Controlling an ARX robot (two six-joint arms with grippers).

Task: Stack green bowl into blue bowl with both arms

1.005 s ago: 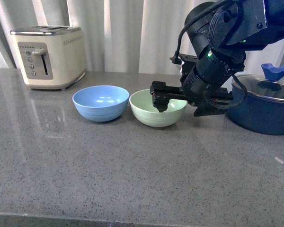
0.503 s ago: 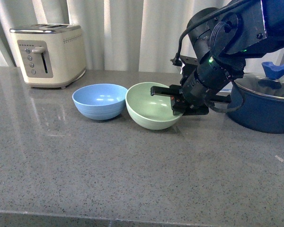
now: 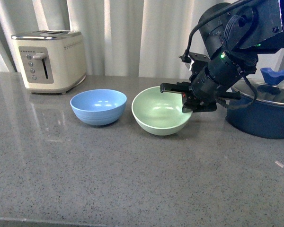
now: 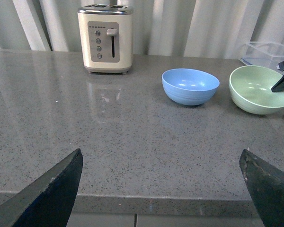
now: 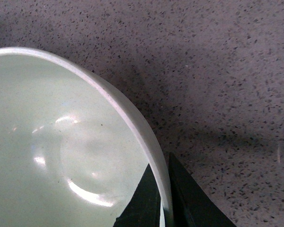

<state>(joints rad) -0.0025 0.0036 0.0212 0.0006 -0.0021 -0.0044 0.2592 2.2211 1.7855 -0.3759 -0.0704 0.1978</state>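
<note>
We see the right pincer [image 3: 188, 101] clamped on the right rim of the green bowl [image 3: 160, 113], one finger inside, one outside; the bowl tilts, mouth toward us, just right of the blue bowl [image 3: 98, 107] and apart from it; whether its base touches the desk [image 3: 132, 179] we cannot tell; the left pincer [image 4: 161, 156] hangs wide apart, well back from both bowls.

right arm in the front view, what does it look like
The right arm is bulky and black with rounded joints, a glossy dark blue upper casing, looping black cables and a small green light. Its hand is slim, black, two-fingered.
</note>
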